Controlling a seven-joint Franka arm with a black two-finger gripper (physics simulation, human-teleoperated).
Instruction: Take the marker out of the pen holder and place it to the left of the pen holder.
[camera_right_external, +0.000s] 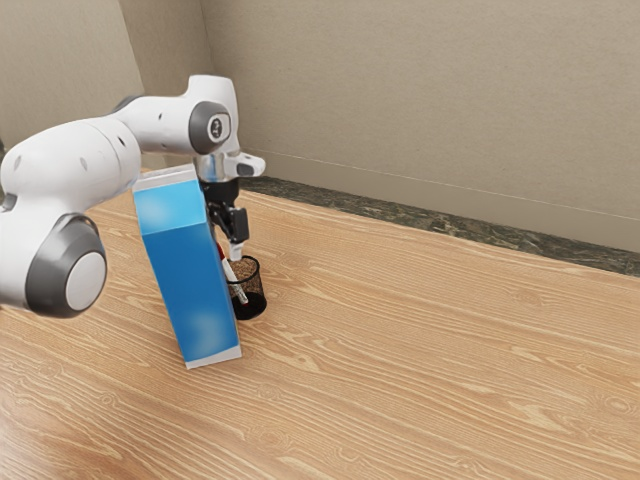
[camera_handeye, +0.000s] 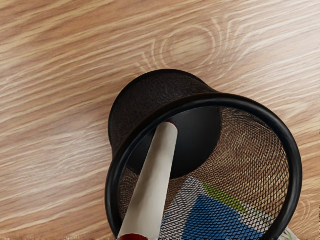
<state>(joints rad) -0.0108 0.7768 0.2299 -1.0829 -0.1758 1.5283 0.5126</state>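
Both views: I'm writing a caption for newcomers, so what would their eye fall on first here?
Probably the tall blue carton, standing on the table at the exterior view's left, then the bulky white arm reaching in behind it. In the wrist view, the black mesh pen holder dominates, with the pale, red-ended marker leaning inside it.

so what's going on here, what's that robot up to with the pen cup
The robot's gripper is down at the black mesh pen cup, where its job is to take the marker out. The marker leans inside the cup, not yet out on the table. Whether the gripper has hold of it, I can't tell. A blue carton stands close beside the cup.
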